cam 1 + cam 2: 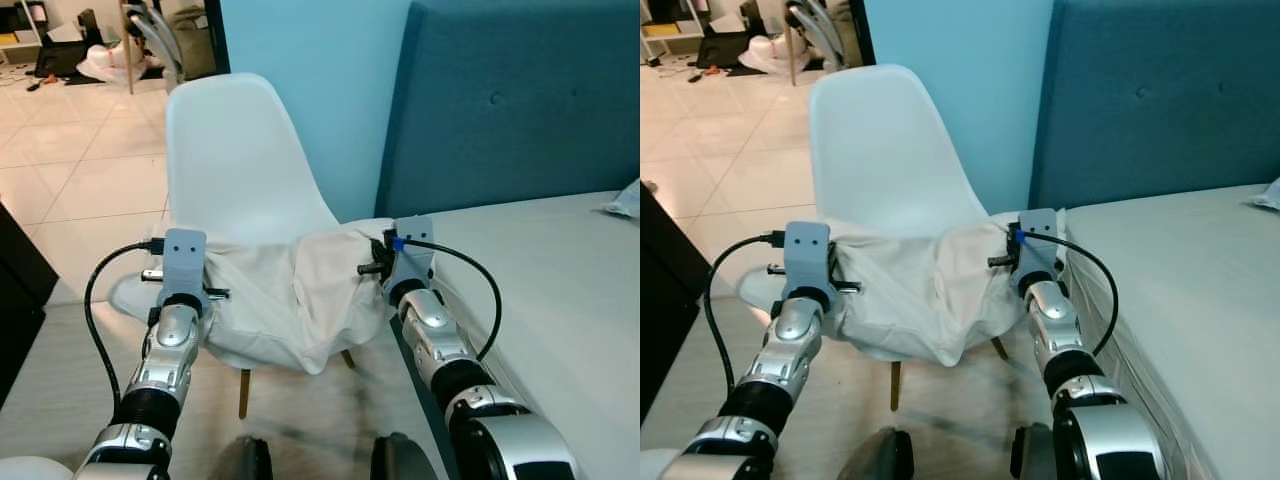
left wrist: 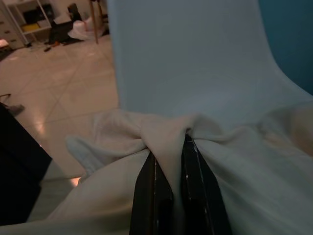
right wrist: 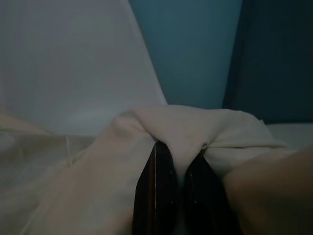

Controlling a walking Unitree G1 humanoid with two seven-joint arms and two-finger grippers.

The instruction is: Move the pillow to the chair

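Sagging mid-frame over the white chair (image 1: 240,160), the pillow (image 1: 290,295) is clamped by left claw (image 2: 168,161) and right claw (image 3: 178,169).

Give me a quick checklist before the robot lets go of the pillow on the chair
1. Left hand pinching the cream fabric pillow: ok.
2. Right hand pinching the pillow's other end: ok.
3. Pillow over the seat of the white moulded plastic chair: ok.
4. Pillow fully supported: not ok, its front sags past the seat edge.
5. Pillow's right end free of the grey bed: cannot tell.
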